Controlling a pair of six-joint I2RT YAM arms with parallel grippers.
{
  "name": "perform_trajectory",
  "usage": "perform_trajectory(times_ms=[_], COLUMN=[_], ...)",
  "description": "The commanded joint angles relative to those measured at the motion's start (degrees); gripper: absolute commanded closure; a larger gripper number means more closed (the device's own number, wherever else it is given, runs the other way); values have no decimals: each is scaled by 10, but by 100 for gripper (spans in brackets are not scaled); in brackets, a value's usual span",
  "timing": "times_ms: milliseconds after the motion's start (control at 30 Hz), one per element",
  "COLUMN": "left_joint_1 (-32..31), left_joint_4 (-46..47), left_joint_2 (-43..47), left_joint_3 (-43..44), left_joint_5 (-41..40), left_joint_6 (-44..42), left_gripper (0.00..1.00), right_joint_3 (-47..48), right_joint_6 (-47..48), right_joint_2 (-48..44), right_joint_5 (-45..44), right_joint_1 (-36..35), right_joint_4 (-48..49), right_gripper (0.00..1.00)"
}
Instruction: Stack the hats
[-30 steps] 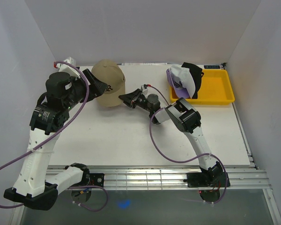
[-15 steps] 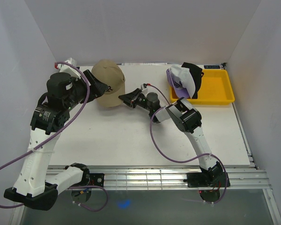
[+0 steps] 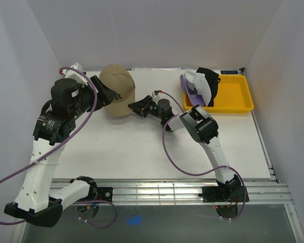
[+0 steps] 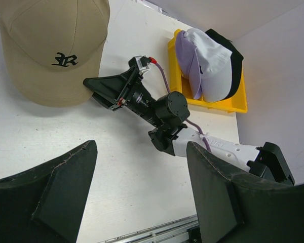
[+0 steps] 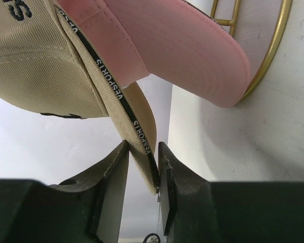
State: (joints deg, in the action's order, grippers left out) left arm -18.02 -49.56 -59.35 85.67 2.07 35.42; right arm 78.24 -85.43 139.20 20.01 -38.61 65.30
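The left gripper (image 4: pixel 141 147) hung wide open and empty beside the tan cap (image 3: pixel 117 88), which sat over the pink cap (image 5: pixel 167 45) at the desk's (image 3: pixel 142 147) back left. The right gripper (image 5: pixel 142 152) straddled its brim, grip unclear. Likely next: release, then fetch the hats (image 3: pixel 197 83) from the yellow tray (image 3: pixel 238 101).

Caps showing: five in all. One tan cap (image 3: pixel 116 87), one pink cap (image 5: pixel 167 45), one purple cap (image 4: pixel 184 53), one white cap (image 4: pixel 213 65), one black cap (image 4: pixel 237 62). Trays sitting on counter (image 3: pixel 131 147): one yellow tray (image 3: pixel 238 98). Gold wire stand (image 5: pixel 276 44): one showing, right wrist view only. Arms reaching over counter: two, left arm (image 3: pixel 43 157) and right arm (image 3: pixel 209 144). Fingers showing: two on each, left fingers (image 4: pixel 50 195), right fingers (image 5: pixel 111 185).
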Motion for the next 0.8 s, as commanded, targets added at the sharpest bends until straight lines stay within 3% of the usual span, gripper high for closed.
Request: perform_trajectory(times_ms=[0,767], left_joint_1=[-3,-2], left_joint_4=[-3,-4], left_joint_2=[12,12], left_joint_3=[-5,-5], left_joint_5=[-6,-9], left_joint_6=[-4,-4], left_gripper=[18,18], right_joint_3=[-9,57], right_joint_6=[33,88], right_joint_2=[-4,-5], right_joint_5=[22,42], right_joint_1=[-1,11], right_joint_4=[-92,-177], right_gripper=[66,60])
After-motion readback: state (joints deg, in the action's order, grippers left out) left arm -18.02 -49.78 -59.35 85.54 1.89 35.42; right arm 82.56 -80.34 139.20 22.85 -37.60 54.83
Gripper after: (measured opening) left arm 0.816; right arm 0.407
